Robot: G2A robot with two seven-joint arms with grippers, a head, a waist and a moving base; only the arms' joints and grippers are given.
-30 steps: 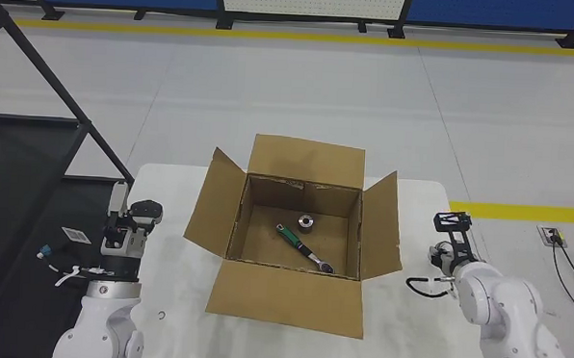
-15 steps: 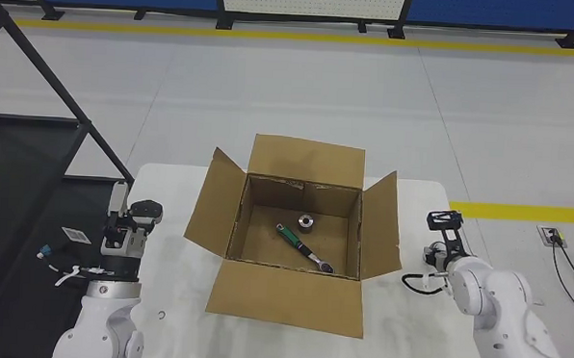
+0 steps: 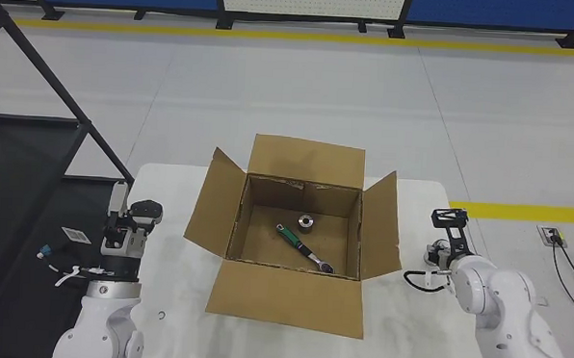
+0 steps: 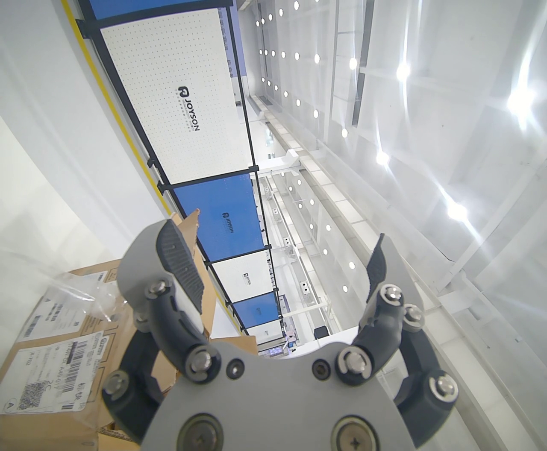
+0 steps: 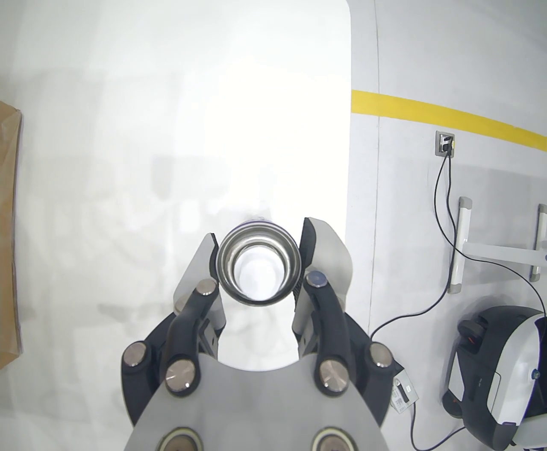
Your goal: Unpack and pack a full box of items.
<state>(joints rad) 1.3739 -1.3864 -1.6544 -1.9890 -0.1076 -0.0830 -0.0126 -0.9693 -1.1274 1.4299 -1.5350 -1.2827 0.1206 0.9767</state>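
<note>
An open cardboard box point(image 3: 305, 161) stands in the middle of the white table point(image 3: 406, 329). Inside lie a green-handled ratchet wrench point(image 3: 301, 248) and a small metal ring point(image 3: 306, 222). My right gripper point(image 5: 260, 241) points down over the table to the right of the box and is letting go of a metal can point(image 5: 230, 265), one finger on each side; in the top view this gripper point(image 3: 440, 255) is near the table's right edge. At the table's left side my left gripper point(image 4: 277, 239) points up at the ceiling, open and empty, beside the box's labelled wall point(image 4: 64, 307); from above it point(image 3: 134, 214) is left of the box.
The box's four flaps are spread outward. A black metal frame point(image 3: 40, 101) stands left of the table. Beyond the table's right edge, the floor has a yellow line point(image 5: 444, 117) and a wall socket with a cable point(image 5: 444, 145). Crumpled clear plastic point(image 4: 51, 273) lies against the box.
My right arm shifted a little towards the box and back slightly, now letting go of the metal can. The left arm and the box contents stayed put.
</note>
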